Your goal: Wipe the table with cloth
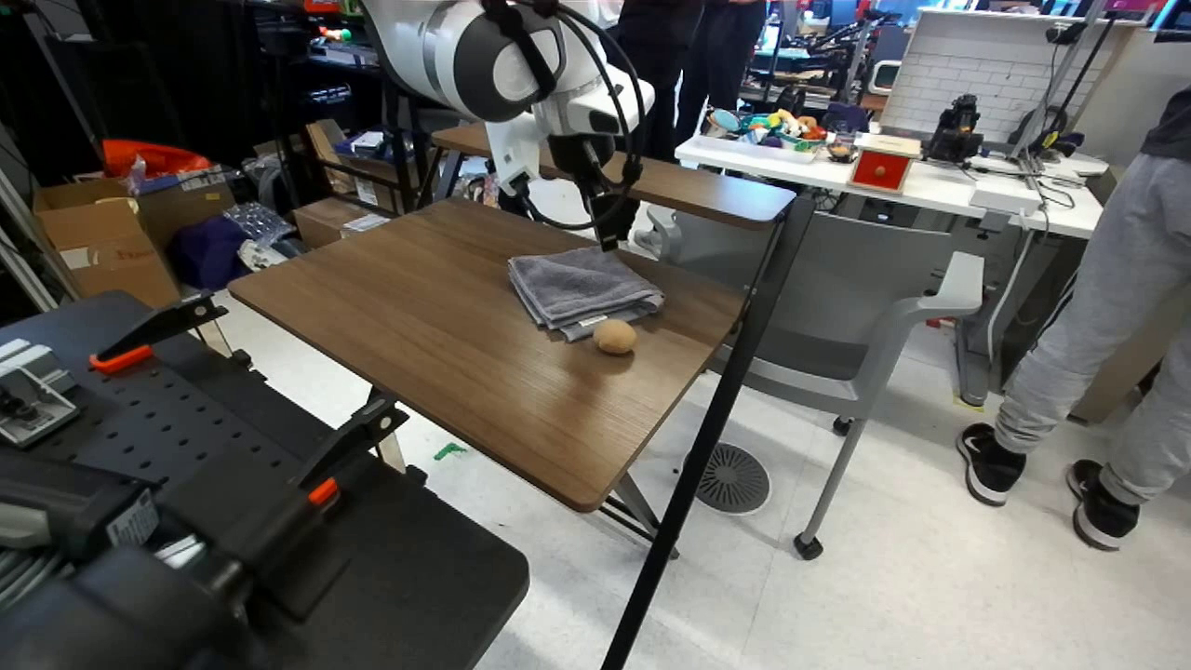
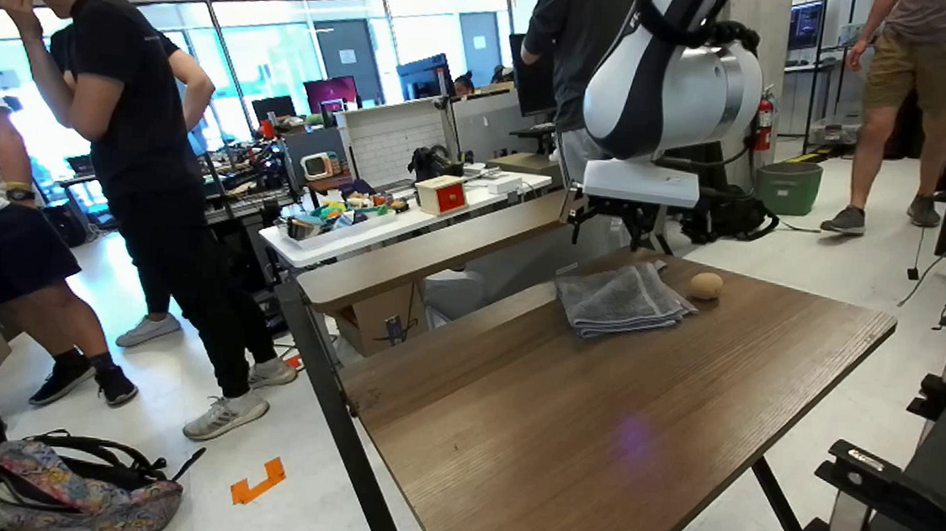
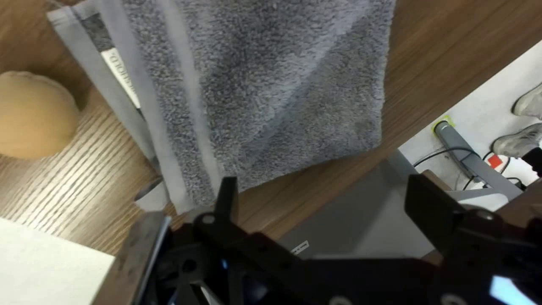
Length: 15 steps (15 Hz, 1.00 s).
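- The gripper [image 3: 322, 194] is hanging over one edge of the brown bench [image 1: 419, 307], its two fingers [image 3: 227, 199] standing wide apart.
- A gray cloth [image 3: 275, 84] is lying folded on the bench near the gripper, showing a white tag [image 3: 120, 78] along one side; neither fingertip is touching it.
- A round tan object [image 1: 615, 336] is sitting on the bench, just beside the cloth but apart from it.
- A gray chair [image 1: 865, 279] is standing by the bench in an exterior view.
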Tool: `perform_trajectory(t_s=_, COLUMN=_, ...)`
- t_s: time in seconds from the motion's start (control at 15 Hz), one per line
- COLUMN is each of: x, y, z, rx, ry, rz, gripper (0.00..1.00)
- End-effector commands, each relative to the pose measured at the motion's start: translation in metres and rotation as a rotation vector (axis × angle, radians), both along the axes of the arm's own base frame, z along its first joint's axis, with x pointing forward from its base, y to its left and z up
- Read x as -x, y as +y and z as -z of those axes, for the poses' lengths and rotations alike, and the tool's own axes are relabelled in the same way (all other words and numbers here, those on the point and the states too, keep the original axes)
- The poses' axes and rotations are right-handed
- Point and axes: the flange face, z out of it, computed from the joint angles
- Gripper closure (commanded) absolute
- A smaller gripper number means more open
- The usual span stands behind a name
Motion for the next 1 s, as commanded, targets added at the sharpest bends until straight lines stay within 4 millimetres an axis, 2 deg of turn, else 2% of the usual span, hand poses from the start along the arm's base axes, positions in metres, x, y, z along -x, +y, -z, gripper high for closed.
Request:
perform_trajectory(t_s=0.0, x=-0.021, y=0.008, z=0.034, rx=0.008, ry=0.013, rz=0.054, gripper=0.0)
perform_trajectory(t_s=0.2, x=-0.021, y=0.009, z=0.064, rx=0.028, ry=0.07, rz=0.09, gripper=0.0)
perform_trajectory(t_s=0.4, x=-0.013, y=0.011, z=0.081, rx=0.032, ry=0.177, rz=0.109, gripper=0.0)
perform_trajectory(t_s=0.53, x=-0.004, y=0.007, z=0.072, rx=0.074, ry=0.299, rz=0.107, gripper=0.0)
perform_trajectory(t_s=0.6, x=-0.008, y=0.008, z=0.079, rx=0.035, ry=0.203, rz=0.094, gripper=0.0)
perform_trajectory(t_s=0.87, x=-0.007, y=0.006, z=0.073, rx=0.054, ry=0.27, rz=0.097, gripper=0.0)
perform_trajectory(t_s=0.93, x=-0.011, y=-0.005, z=0.067, rx=0.059, ry=0.252, rz=0.104, gripper=0.0)
